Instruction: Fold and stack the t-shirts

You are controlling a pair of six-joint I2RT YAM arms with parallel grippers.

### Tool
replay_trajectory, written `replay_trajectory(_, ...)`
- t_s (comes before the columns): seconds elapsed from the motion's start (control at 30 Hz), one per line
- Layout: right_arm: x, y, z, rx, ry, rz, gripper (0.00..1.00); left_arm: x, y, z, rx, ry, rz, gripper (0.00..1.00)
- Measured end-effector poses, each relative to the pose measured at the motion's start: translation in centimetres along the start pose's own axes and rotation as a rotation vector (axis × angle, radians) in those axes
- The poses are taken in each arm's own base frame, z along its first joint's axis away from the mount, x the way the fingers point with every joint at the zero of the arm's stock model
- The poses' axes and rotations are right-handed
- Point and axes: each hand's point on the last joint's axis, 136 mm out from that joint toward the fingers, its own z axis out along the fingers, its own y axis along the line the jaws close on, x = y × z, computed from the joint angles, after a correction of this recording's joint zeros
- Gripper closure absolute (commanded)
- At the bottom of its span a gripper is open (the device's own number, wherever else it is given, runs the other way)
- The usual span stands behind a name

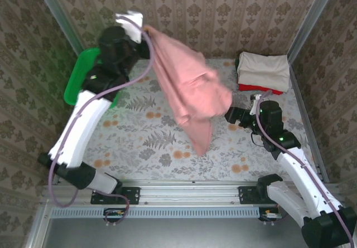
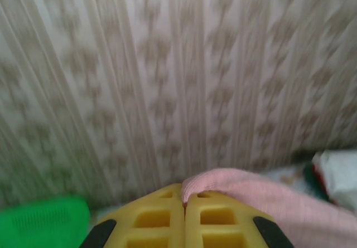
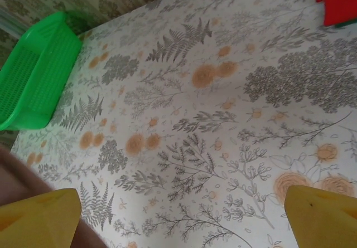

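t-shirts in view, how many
4: a pink one hangs from the left fingers, a cream one lies folded at the far right corner, atop a red one and a dark green one. Others may be hidden.

Soft, even light fills the overhead view, which is sharp except for the blurred left gripper and pink t-shirt, with only faint shadows on the table (image 1: 139, 131). The left wrist view is heavily motion-blurred: the wallpaper (image 2: 167, 81) smears into vertical streaks, though the left fingers (image 2: 150, 220) at bottom centre are clearer. The right wrist view is bright, with the right fingers (image 3: 33, 220) soft-edged in the lower corners.
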Motion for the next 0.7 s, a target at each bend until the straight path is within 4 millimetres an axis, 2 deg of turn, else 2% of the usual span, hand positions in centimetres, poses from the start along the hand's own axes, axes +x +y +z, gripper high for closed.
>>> replay_trajectory(0.03, 0.6, -0.1, 0.4, 0.003, 0.02, 0.003, 0.06, 4.8, 0.9, 2.8, -0.031, 0.107, -0.019, 0.45)
replay_trajectory(0.07, 1.2, -0.3, 0.9, 0.009, 0.042, 0.006, 0.06, 9.7, 2.4, 5.2, -0.073, 0.217, -0.048, 0.29)
replay_trajectory(0.13, 2.5, -0.7, 1.8, 0.027, 0.089, 0.012, 0.07, 18.1, 5.4, 8.2, -0.157, 0.415, -0.1, 0.17)
replay_trajectory(0.2, 4.0, -1.0, 2.6, 0.054, 0.141, 0.004, 0.08, 25.5, 8.5, 9.6, -0.259, 0.606, -0.139, 0.13)
replay_trajectory(0.27, 5.1, -1.0, 3.1, 0.072, 0.176, -0.012, 0.09, 29.8, 10.2, 9.4, -0.333, 0.724, -0.148, 0.09)
replay_trajectory(0.33, 6.1, -0.6, 3.4, 0.078, 0.207, -0.036, 0.12, 32.1, 10.7, 8.2, -0.375, 0.796, -0.141, 0.07)
replay_trajectory(0.37, 6.7, -0.2, 3.6, 0.076, 0.225, -0.053, 0.17, 32.5, 10.7, 7.3, -0.386, 0.814, -0.133, 0.07)
replay_trajectory(0.47, 9.3, 1.3, 4.3, 0.064, 0.294, -0.117, 0.24, 31.5, 10.5, 4.5, -0.392, 0.801, -0.131, 0.09)
replay_trajectory(0.53, 11.7, 2.6, 4.8, 0.052, 0.355, -0.179, 0.25, 30.2, 10.2, 2.2, -0.377, 0.754, -0.143, 0.08)
replay_trajectory(0.6, 15.1, 4.4, 5.2, 0.026, 0.431, -0.263, 0.27, 29.7, 9.7, -0.6, -0.349, 0.709, -0.173, 0.09)
replay_trajectory(0.67, 18.3, 5.8, 5.4, 0.007, 0.495, -0.337, 0.3, 30.3, 8.7, -2.6, -0.297, 0.693, -0.205, 0.1)
replay_trajectory(0.7, 20.0, 6.4, 5.5, 0.005, 0.527, -0.372, 0.31, 31.2, 7.8, -3.2, -0.26, 0.708, -0.212, 0.1)
